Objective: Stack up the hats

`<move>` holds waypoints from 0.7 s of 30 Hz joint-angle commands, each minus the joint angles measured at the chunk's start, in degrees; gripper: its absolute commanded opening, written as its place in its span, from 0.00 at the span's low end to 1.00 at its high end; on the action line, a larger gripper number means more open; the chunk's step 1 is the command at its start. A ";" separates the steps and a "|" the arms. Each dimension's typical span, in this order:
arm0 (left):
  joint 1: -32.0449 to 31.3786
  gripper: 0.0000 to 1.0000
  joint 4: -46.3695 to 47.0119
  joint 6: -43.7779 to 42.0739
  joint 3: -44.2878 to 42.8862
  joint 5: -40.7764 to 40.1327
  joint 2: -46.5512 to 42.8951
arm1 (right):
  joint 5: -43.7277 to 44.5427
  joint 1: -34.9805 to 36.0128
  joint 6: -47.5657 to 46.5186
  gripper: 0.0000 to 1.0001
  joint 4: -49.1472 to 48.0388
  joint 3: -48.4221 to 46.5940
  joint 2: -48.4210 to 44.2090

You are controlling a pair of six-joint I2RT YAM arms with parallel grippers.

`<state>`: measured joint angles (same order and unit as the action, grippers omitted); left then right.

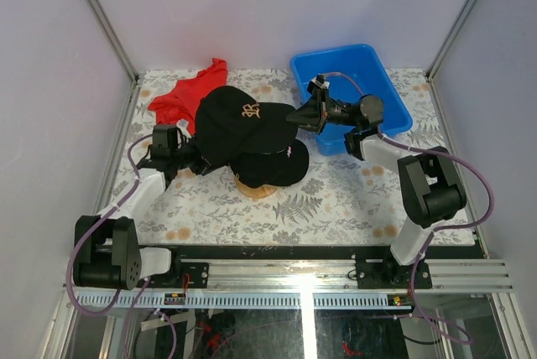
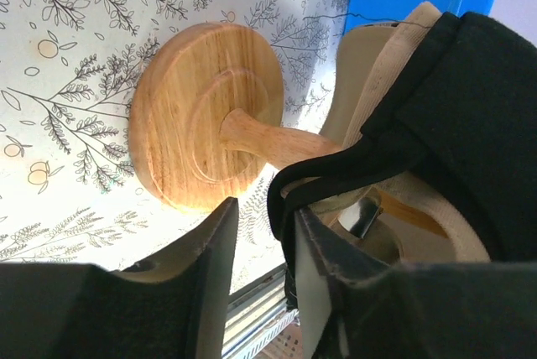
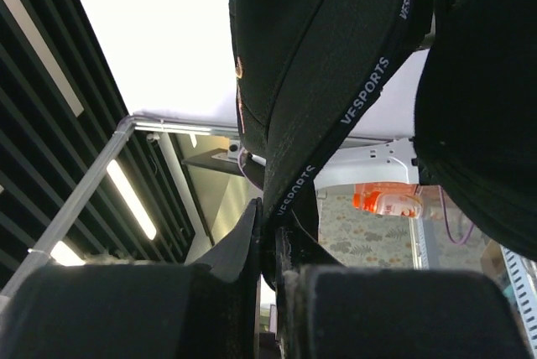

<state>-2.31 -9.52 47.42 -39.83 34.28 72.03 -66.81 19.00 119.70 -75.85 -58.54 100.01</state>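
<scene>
Top external view: the right arm carries a black cap [image 1: 239,120] above the hat stack [image 1: 273,170] at mid-table, the right gripper [image 1: 304,116] pinched shut on its brim and the left gripper [image 1: 191,160] closing on its rear edge, seemingly to keep it spread for lowering. The stack sits on a wooden stand [image 2: 205,116], with a blue bin [image 1: 348,91] at the far right corner.

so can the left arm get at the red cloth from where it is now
Probably yes, but not right now: the red cloth lies bare just beyond the left tool, yet that tool is closing on the black cap, so it would have to leave that first.
</scene>
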 commanded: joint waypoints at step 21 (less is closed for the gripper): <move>-0.16 0.23 4.01 -2.50 0.49 0.37 4.01 | -4.82 -4.90 3.67 0.00 -20.77 10.72 9.73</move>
<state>-2.33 -6.94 46.61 -39.83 35.14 74.81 -68.20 15.40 120.46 -89.93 -48.58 111.37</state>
